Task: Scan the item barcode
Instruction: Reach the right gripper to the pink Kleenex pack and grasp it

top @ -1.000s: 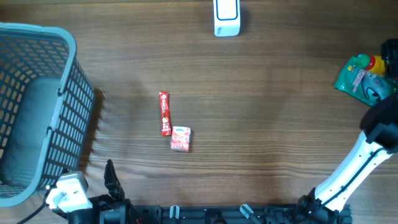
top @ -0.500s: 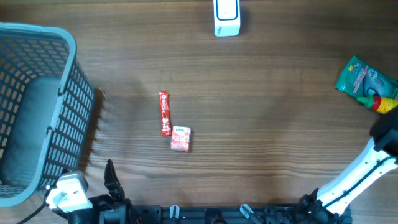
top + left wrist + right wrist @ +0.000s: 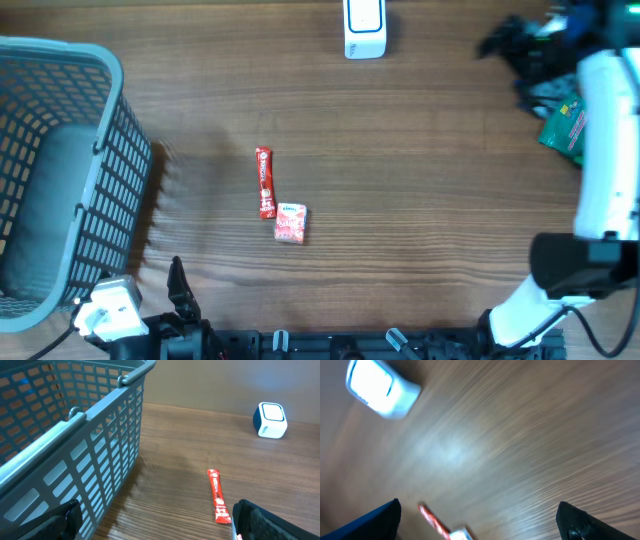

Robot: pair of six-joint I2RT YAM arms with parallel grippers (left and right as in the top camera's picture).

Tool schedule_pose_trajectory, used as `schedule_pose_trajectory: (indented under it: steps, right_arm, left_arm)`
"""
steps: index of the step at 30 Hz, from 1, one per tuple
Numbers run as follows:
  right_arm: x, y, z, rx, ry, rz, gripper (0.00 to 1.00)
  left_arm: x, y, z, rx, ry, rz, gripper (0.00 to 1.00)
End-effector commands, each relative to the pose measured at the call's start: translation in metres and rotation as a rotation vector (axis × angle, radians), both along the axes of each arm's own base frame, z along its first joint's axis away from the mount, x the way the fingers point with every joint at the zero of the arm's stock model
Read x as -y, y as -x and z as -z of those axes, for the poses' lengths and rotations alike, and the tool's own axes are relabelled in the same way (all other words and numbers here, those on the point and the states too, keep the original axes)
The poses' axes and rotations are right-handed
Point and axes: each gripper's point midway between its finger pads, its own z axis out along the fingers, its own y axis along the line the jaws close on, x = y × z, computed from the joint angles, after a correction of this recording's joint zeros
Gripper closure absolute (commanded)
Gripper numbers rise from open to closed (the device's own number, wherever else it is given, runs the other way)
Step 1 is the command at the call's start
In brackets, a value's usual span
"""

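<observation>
Right gripper wide, empty: I'd drop onto the pink packet, 7 o'clock of the scanner, pinching its edges clear of the red stick.

The left arm sits folded low in the bottom left corner of the overhead frame, its white wrist housing by the edge and one dark finger pointing up the picture. In its wrist view the left gripper stands wide apart, fingertips in the two bottom corners, nothing between them.

The right arm rises from its base at the bottom right, its white link reaching up the right edge. The right gripper is a dark blurred shape at the upper right, jaws spread and empty.
</observation>
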Motion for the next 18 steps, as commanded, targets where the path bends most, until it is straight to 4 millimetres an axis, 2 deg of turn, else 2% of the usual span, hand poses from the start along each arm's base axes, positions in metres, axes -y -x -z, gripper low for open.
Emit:
schedule_pose_trajectory:
  steps: [1,3,7,8,10,14,18]
  right_arm:
    - [-0.058,0.009,0.007,0.025,0.186,-0.198,0.01]
    - [-0.116,0.028,0.036,-0.015,0.209,-0.292,0.0]
    - [-0.177,0.05,0.089,-0.066,0.138,-0.235,0.0]
    - [-0.2,0.054,0.106,-0.064,0.081,-0.261,0.0]
    - [-0.226,0.056,0.126,-0.04,0.013,-0.3,0.0]
    - [-0.232,0.057,0.149,-0.017,0.023,-0.371,0.0]
    - [-0.231,0.057,0.152,0.046,0.111,-0.66,0.0]
  left_arm:
    - [0.0,0.001,-0.001,0.009,0.007,-0.002,0.0]
    - [0.0,0.001,-0.001,0.008,0.007,-0.002,0.0]
    - [0.0,0.001,-0.001,0.009,0.007,-0.002,0.0]
    - [0.0,0.001,-0.001,0.008,0.007,-0.002,0.0]
    - [0.0,0.001,-0.001,0.009,0.007,-0.002,0.0]
    - [0.0,0.001,-0.001,0.009,0.007,-0.002,0.0]
    - [0.0,0.001,-0.001,0.009,0.007,-0.002,0.0]
